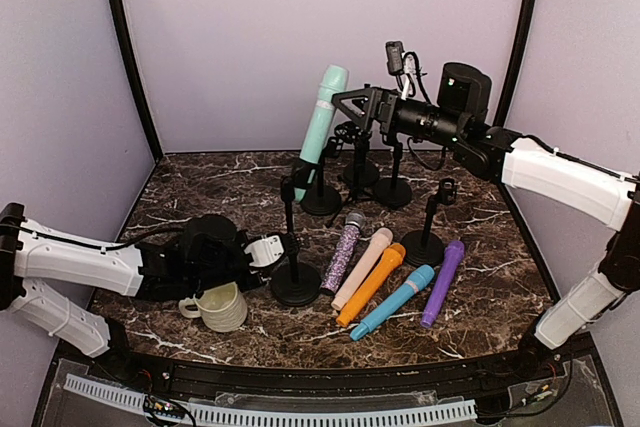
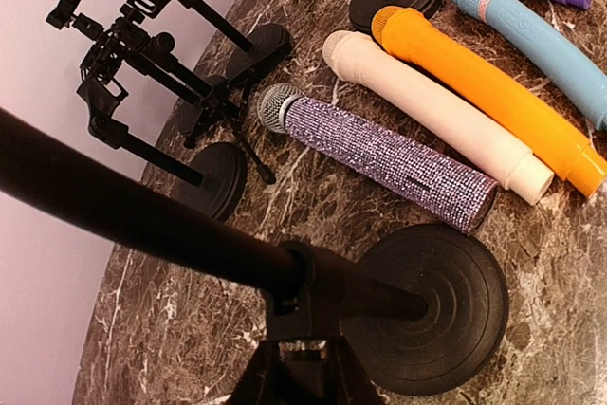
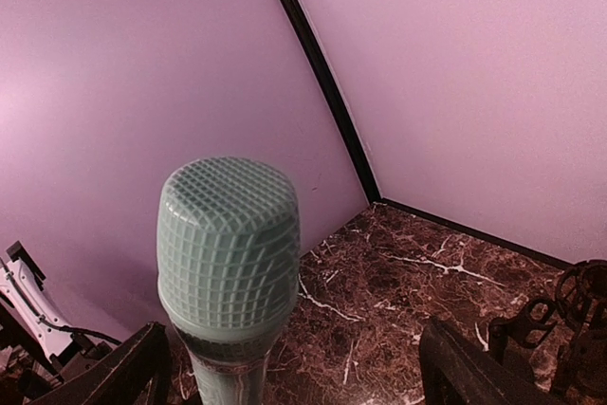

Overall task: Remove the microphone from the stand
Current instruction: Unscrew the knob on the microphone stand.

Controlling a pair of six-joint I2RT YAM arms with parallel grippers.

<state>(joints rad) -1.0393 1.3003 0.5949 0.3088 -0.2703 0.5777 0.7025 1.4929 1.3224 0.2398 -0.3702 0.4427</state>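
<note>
You are working over a dark marble table (image 1: 200, 182), with your right arm (image 1: 560, 177) reaching high across the back and your left arm (image 1: 80, 262) lying low along the near left side. Your left gripper (image 1: 274, 249) is clamped on the thin pole of the stand (image 1: 296, 287), about halfway up, well above its round base. In the left wrist view the pole runs straight across in front of the fingers. At the top of that same stand sits the mint-green microphone (image 1: 322, 117), upright with a slight lean, its mesh head uppermost. Your right gripper (image 1: 348, 109) is up at that head with its jaws wide apart. In the right wrist view the head stands between the two fingers (image 3: 114, 377), closer to one than the other and not pinched. Other stands (image 1: 392, 190) are grouped below your right gripper. Just past the stand's base from your left gripper, a row lies side by side on the marble: a glittery lilac microphone (image 1: 346, 252) nearest, then a cream microphone (image 1: 362, 267), an orange microphone (image 1: 370, 285), a blue microphone (image 1: 393, 302) and a purple microphone (image 1: 442, 282). A cream mug (image 1: 222, 307) sits just beside your left gripper, on its near side.
</note>
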